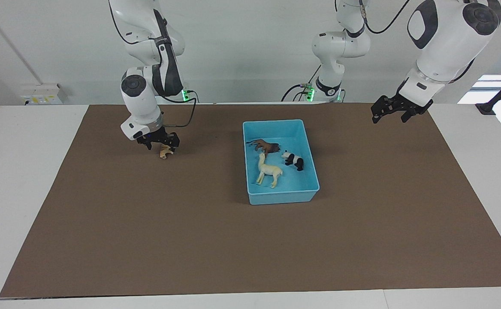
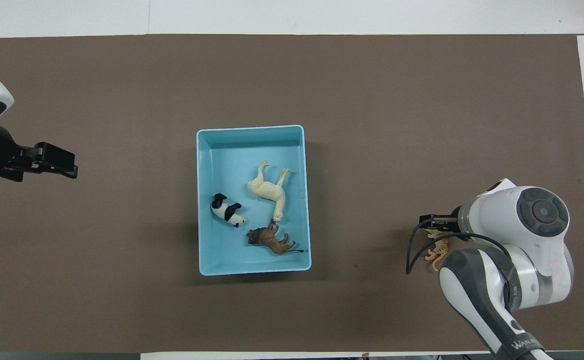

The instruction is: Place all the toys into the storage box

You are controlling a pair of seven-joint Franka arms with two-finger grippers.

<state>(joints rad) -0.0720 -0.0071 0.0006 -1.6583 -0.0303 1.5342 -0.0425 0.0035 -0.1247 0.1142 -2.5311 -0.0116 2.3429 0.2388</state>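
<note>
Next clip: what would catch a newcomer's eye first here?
The light-blue storage box at mid-table, with the cream horse, lion and panda lying in it. Next, the right gripper down at the tiger on the brown mat, toward its own end. The left gripper waits raised.

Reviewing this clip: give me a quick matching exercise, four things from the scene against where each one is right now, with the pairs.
Things:
1. tiger
2. lion
3. right claw
4. left claw

Places:
A. waiting in the air over the mat at the left arm's end of the table
B. in the storage box, beside the panda and the cream horse
C. on the mat, outside the box
D. low over the tiger

Pairs: 1-C, 2-B, 3-D, 4-A
</note>
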